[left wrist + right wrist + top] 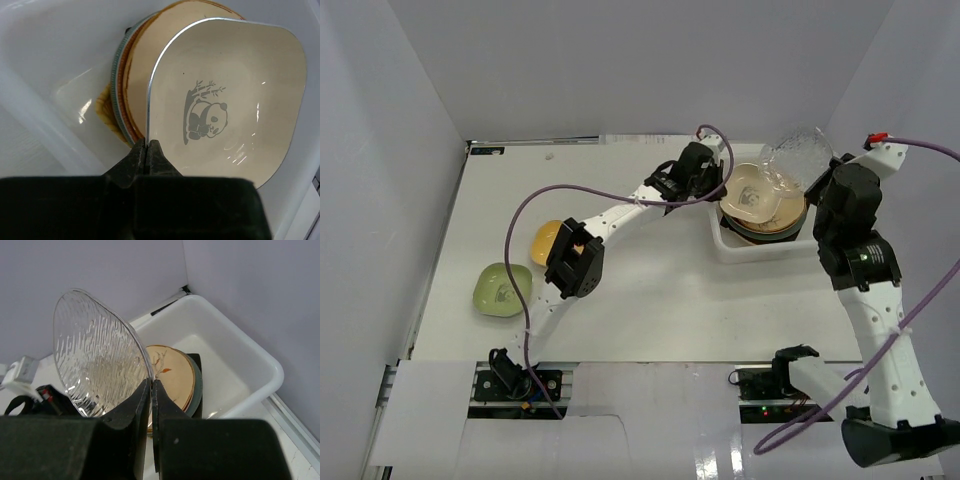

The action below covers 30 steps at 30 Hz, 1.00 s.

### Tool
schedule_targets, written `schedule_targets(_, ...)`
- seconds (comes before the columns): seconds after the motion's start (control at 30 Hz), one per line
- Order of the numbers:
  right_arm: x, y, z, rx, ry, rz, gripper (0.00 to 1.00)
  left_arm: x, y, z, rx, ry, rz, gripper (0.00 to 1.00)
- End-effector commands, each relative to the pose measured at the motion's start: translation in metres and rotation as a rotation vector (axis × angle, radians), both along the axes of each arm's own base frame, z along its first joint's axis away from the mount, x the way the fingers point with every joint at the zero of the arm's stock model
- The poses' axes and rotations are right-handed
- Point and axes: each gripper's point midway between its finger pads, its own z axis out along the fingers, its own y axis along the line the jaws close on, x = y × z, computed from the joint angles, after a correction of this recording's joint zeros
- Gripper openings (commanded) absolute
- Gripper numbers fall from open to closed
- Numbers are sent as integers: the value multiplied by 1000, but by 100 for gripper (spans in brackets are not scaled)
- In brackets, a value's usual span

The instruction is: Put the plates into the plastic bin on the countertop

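Fingers (162, 161) tight on panda plate (225, 100), glass plate (95, 355)

The glass plate (95, 355) pinched in my right gripper (151, 386) is clear and ribbed. The panda plate (235, 85) in my left gripper (146, 146) is glossy cream; below it, the bin (50, 50) is smooth translucent plastic.

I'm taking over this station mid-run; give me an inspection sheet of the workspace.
Surface: white countertop, flat.
Job's things: plastic bin holds a stack of plates; yellow plate and green plate lie outside it, on the left.
Clutter: nothing seen.
Grippers: left gripper shut on the panda plate, over the stack; right gripper shut on the clear glass plate, tilted above the bin.
Cables: purple cable loops over the left arm; second purple cable trails the right arm.
Surroundings: plain grey walls on three sides.
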Motion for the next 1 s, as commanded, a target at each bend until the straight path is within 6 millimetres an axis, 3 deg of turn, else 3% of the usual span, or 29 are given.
schedule_targets(0.0, 26, -21, -1, 39, -25, -43, 8, -15, -28, 64, -128, -85, -79, 0)
schedule_targets(0.07, 40, -24, -11, 81, -15, 9, 8, -18, -36, 55, -127, -79, -94, 0)
schedule_targets(0.1, 41, -43, -21, 98, 1, -35, 8, -21, -39, 52, -132, -71, -108, 1)
schedule_targets(0.17, 51, -47, -32, 127, 15, -25, 8, -23, -43, 46, -138, -64, -114, 10)
schedule_targets(0.33, 72, -47, -77, 197, 90, 6, 8, -20, -42, 51, -150, -81, -98, 52)
schedule_targets(0.4, 77, -45, -90, 223, 105, 17, 8, -18, -41, 57, -160, -97, -90, 61)
schedule_targets(0.43, 78, -41, -105, 239, 128, 35, 8, -16, -41, 59, -161, -104, -84, 64)
schedule_targets(0.57, 81, -30, -116, 275, 127, 91, 8, -11, -35, 58, -155, -105, -68, 69)
schedule_targets(0.6, 82, -25, -120, 279, 135, 122, 8, -10, -32, 67, -163, -116, -62, 69)
schedule_targets(0.67, 81, -19, -132, 291, 171, 150, 8, -5, -21, 69, -152, -130, -29, 70)
schedule_targets(0.7, 83, -12, -137, 301, 178, 185, 8, -6, -12, 95, -171, -167, -17, 69)
schedule_targets(0.73, 84, -12, -144, 308, 191, 186, 8, -5, -4, 104, -173, -183, -3, 69)
schedule_targets(0.77, 85, -10, -152, 319, 205, 191, 8, -1, 10, 97, -148, -179, 29, 69)
schedule_targets(0.8, 89, -2, -160, 343, 222, 234, 8, -3, 23, 125, -160, -223, 44, 69)
schedule_targets(0.83, 91, 0, -164, 353, 231, 245, 8, -4, 34, 131, -154, -232, 60, 70)
schedule_targets(0.87, 94, 3, -166, 363, 232, 254, 8, 3, 57, 110, -100, -210, 126, 70)
schedule_targets(0.9, 98, 5, -172, 382, 242, 257, 8, -4, 75, 134, -126, -227, 154, 70)
schedule_targets(0.93, 102, 6, -173, 386, 241, 261, 8, 1, 97, 132, -122, -216, 190, 70)
schedule_targets(0.97, 104, 5, -175, 387, 244, 259, 8, -4, 116, 97, -80, -159, 219, 70)
